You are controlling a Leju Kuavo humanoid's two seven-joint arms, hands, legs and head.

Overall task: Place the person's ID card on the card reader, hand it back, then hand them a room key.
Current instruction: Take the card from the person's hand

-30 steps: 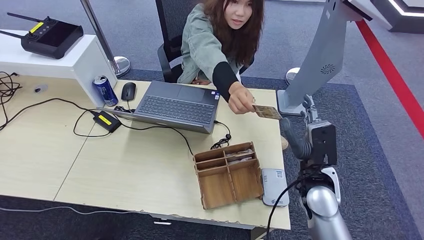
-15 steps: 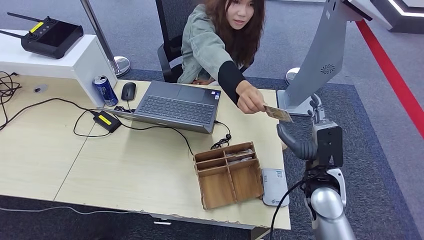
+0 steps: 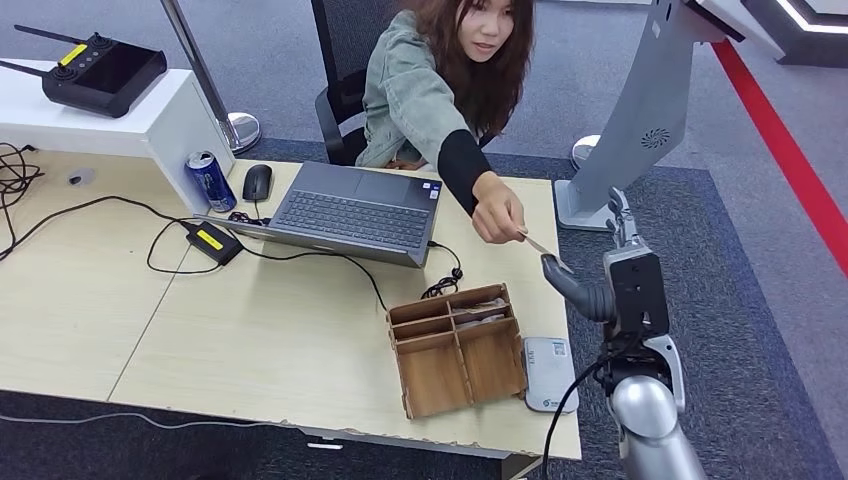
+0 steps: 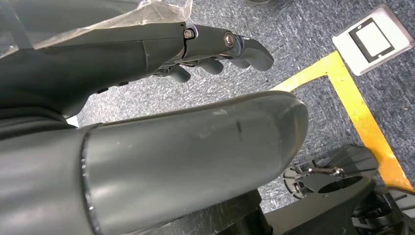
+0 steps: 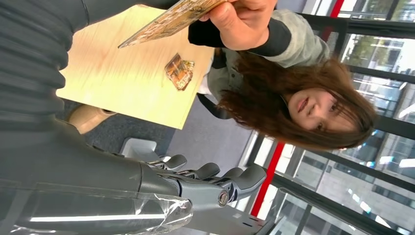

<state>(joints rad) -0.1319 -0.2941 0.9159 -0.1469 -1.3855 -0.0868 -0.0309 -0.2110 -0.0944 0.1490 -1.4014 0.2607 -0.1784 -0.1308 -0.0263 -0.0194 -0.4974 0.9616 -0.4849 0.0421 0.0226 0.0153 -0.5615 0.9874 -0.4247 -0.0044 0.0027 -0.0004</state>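
Note:
A person seated across the desk holds out the ID card [image 3: 541, 245], edge-on and tilted, pinched in their hand [image 3: 497, 216]. Its lower end sits right at the thumb of my right hand [image 3: 612, 285], which is raised just off the desk's right edge. In the right wrist view the card [image 5: 171, 20] lies beside my thumb while my fingers [image 5: 215, 182] stay spread well away from it, gripping nothing. The white card reader [image 3: 549, 373] lies at the desk's near right corner. My left hand [image 4: 161, 98] hangs over carpet, its fingers [image 4: 230, 46] loosely extended and empty.
A wooden compartment box [image 3: 457, 350] holding cards [image 3: 480, 305] stands left of the reader. A laptop [image 3: 355, 212], cables, power brick [image 3: 212, 241], mouse [image 3: 257, 182] and can [image 3: 211, 180] are farther back. A grey kiosk stand [image 3: 640, 120] rises beyond my right hand.
The person has lowered and tilted the card down to my right thumb. My right hand has shifted slightly left toward it; its fingers remain apart.

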